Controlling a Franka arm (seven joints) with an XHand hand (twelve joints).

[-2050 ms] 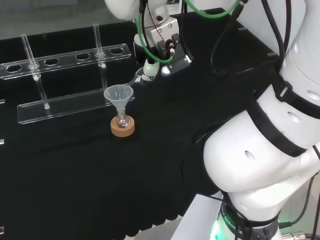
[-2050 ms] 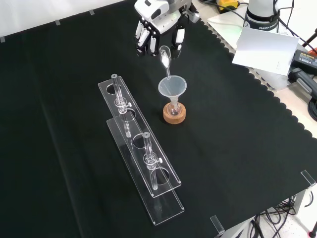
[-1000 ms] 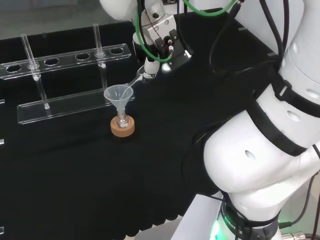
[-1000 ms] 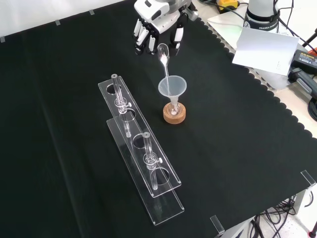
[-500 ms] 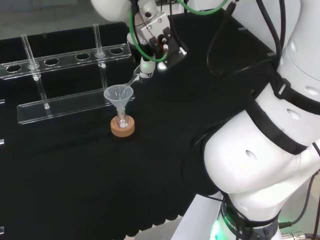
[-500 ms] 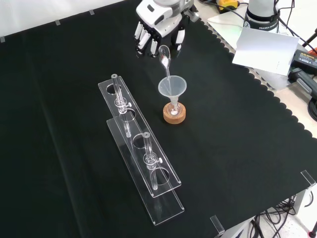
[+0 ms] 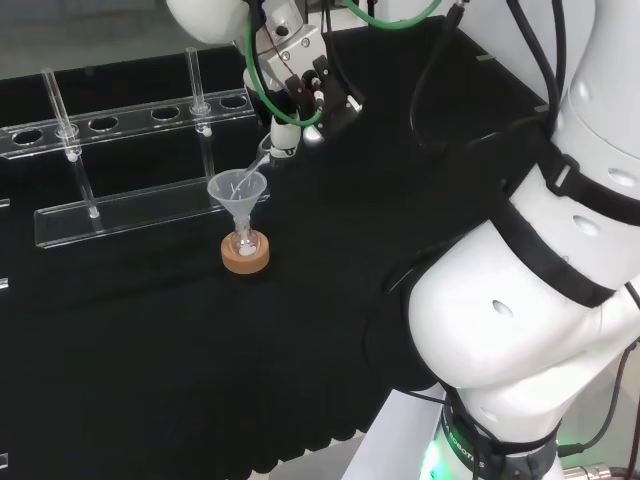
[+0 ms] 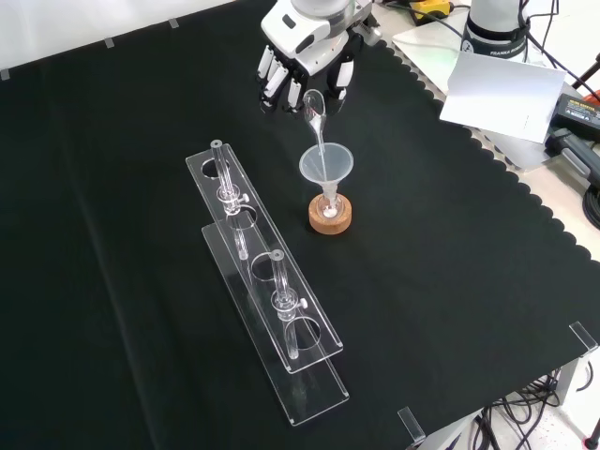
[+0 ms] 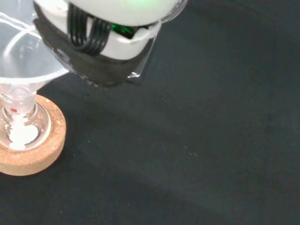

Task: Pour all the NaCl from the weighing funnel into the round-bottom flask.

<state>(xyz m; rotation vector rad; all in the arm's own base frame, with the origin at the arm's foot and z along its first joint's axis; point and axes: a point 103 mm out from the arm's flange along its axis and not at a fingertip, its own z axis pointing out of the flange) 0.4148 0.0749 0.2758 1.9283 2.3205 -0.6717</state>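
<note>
A small round-bottom flask (image 7: 244, 243) (image 8: 327, 208) stands on a cork ring (image 7: 245, 261) (image 8: 330, 222) with a clear funnel (image 7: 238, 188) (image 8: 326, 165) in its neck. The hand (image 7: 300, 95) (image 8: 305, 47) is above and beyond it, shut on a clear weighing funnel (image 7: 262, 160) (image 8: 316, 117). The weighing funnel tilts steeply down, with its spout inside the funnel's mouth. In the wrist view the flask (image 9: 21, 129) holds a small heap of white powder on its bottom, and the cork ring (image 9: 42, 154) shows beneath it.
A clear plastic two-tier rack (image 7: 130, 115) (image 8: 267, 300) with a few upright glass tubes stands left of the flask in the front view. Papers and cables (image 8: 506, 89) lie past the cloth's scalloped right edge.
The hand has shifted left and up in the head view and tipped the weighing funnel steeper. White powder now shows at the flask's bottom.
</note>
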